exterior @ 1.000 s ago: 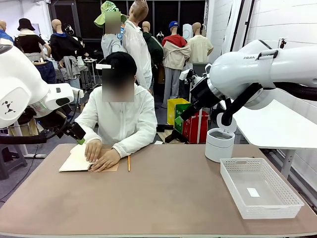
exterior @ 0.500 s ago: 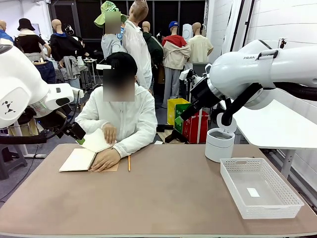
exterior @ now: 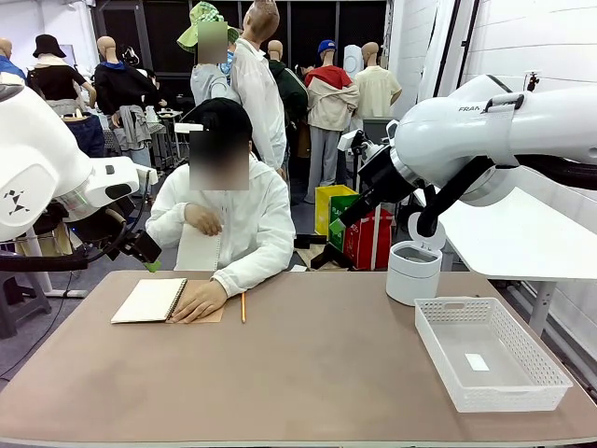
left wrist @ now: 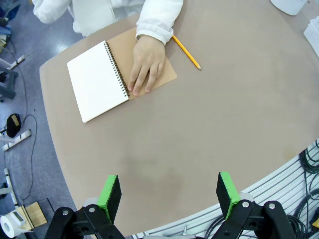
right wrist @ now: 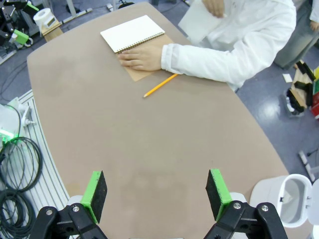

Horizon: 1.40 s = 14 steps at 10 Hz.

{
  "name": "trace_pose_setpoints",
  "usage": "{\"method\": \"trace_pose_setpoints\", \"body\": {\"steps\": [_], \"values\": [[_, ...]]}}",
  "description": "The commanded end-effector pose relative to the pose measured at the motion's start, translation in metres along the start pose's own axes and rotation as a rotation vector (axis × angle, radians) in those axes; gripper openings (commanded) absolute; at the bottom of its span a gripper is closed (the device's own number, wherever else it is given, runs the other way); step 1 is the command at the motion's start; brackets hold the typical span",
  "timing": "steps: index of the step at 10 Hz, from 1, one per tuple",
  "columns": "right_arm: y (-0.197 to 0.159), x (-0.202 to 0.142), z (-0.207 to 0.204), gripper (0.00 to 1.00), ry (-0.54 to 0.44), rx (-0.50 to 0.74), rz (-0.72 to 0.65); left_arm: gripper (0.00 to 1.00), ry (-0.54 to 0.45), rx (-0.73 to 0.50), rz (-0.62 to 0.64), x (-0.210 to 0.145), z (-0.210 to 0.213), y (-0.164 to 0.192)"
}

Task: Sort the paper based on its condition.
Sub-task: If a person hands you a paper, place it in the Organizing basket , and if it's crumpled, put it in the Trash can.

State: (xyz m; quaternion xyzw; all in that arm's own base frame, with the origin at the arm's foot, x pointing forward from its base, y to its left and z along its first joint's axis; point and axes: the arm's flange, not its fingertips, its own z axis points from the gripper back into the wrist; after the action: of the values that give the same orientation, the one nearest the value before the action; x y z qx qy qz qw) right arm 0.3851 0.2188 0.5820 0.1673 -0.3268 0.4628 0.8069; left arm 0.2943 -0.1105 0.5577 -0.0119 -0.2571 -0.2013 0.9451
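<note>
Brown table [exterior: 317, 373] with open spiral notebook [exterior: 149, 301], yellow pencil [exterior: 242, 306], white basket [exterior: 513, 393]

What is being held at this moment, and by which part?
The person's raised hand holds a loose paper sheet by its top edge. The left gripper and right gripper are empty, jaws open.

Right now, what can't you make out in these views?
- Sheet condition: front view, too small; wrist views, cut off by the top edge.
- Bin contents: front view, hidden by its wall.
- White patch in the basket: front view, too small to tell paper from label.
</note>
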Motion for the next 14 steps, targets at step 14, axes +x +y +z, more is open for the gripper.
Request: {"method": "trace_pose_setpoints", "body": {"steps": [14], "values": [[-0.0002,0.0004,0.0006,1.00,-0.002,0.000,-0.002,1.00,-0.001,-0.002,0.000,0.0000,0.0003,0.0000]]}}
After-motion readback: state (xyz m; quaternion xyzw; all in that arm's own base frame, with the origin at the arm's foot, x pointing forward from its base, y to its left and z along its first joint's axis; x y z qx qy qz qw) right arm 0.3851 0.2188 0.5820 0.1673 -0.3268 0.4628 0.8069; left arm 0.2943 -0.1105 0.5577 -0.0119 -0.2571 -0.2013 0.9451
